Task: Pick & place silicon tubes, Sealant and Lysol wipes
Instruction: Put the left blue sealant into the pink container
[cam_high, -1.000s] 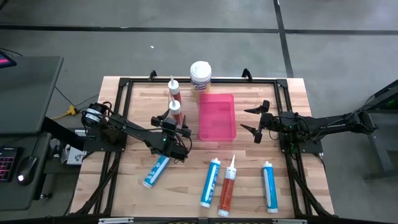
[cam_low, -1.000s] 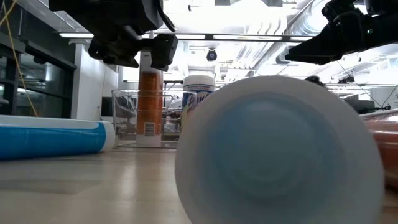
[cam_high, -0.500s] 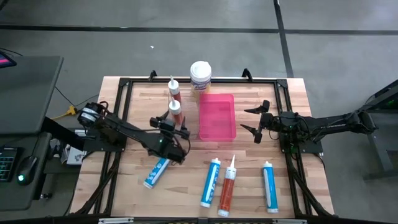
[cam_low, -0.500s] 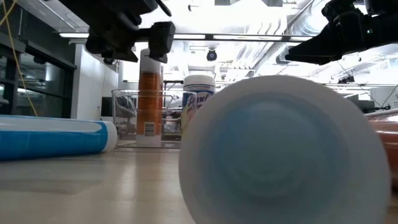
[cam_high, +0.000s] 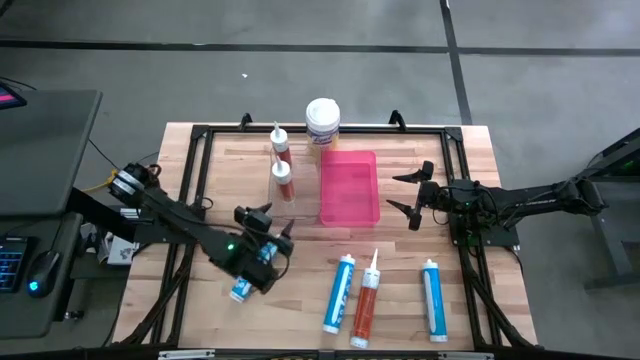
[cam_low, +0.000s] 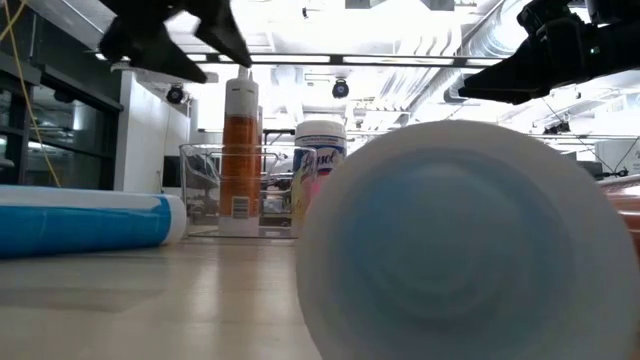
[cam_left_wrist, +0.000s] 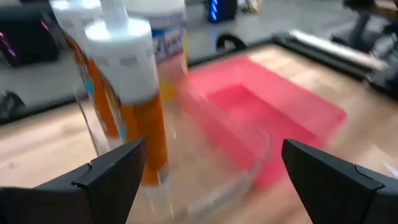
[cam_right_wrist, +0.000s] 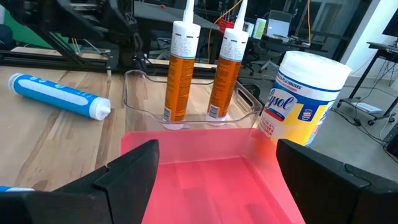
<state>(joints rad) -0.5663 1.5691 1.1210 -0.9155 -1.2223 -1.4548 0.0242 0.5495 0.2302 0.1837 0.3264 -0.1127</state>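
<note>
Two orange cartridges (cam_high: 282, 172) (cam_right_wrist: 176, 71) stand upright on their bases in a clear bin (cam_right_wrist: 189, 109). The Lysol wipes canister (cam_high: 322, 121) (cam_right_wrist: 300, 99) stands beyond the pink tray (cam_high: 349, 186). A blue cartridge (cam_high: 240, 288) (cam_right_wrist: 59, 96) lies on the table, partly under my left gripper (cam_high: 268, 228), which is open and empty, its fingers (cam_left_wrist: 115, 177) pointing toward the bin. My right gripper (cam_high: 400, 192) is open and empty, just right of the pink tray.
Three more cartridges lie near the front edge: blue (cam_high: 338, 293), orange (cam_high: 367, 300), blue (cam_high: 432, 300). One round cartridge end (cam_low: 460, 240) fills the low view. A black frame (cam_high: 200, 135) rims the table.
My left gripper has drawn back from the nearer orange cartridge in the clear bin, going toward the table's near-left until it is over the lying blue cartridge. The orange cartridge has stayed upright in the bin.
</note>
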